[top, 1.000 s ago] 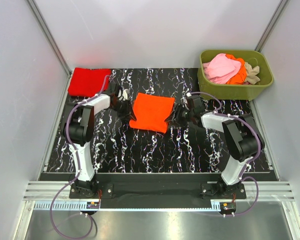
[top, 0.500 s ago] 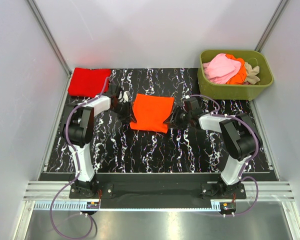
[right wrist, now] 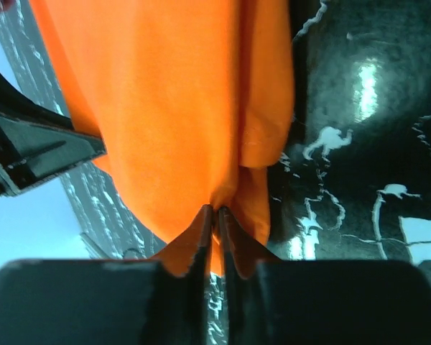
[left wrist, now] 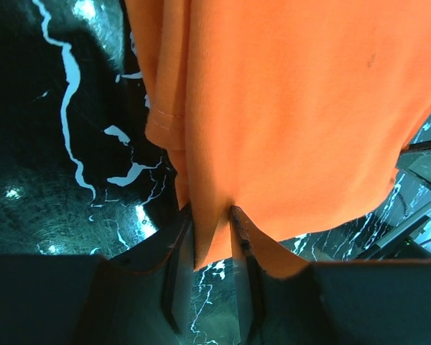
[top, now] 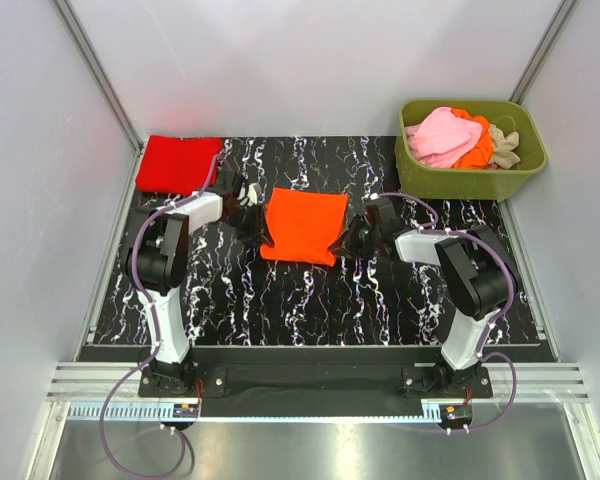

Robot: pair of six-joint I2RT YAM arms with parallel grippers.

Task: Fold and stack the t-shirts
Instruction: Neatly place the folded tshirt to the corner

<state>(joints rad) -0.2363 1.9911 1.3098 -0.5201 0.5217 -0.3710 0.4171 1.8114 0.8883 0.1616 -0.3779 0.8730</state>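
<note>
At counter (top: 280, 300) middle: orange t-shirt (top: 302, 226), left fingers (left wrist: 178, 259) pinching its left edge, right fingers (right wrist: 201, 241) pinching right edge; red t-shirt (top: 178, 163), tub (top: 465, 183) behind.

Bright orange cloth t-shirt (top: 302, 226), folded flat: one, mid-surface.
Red cloth t-shirt (top: 178, 163), folded: one, far left.
Olive-green plastic tub (top: 460, 181): one, far right.
Bunched shirts in the tub: pink shirt (top: 442, 136), one; orange shirt (top: 477, 150), one; beige shirt (top: 504, 145), one. Any beneath are hidden.
Black white-veined surface (top: 280, 300): one.
</note>
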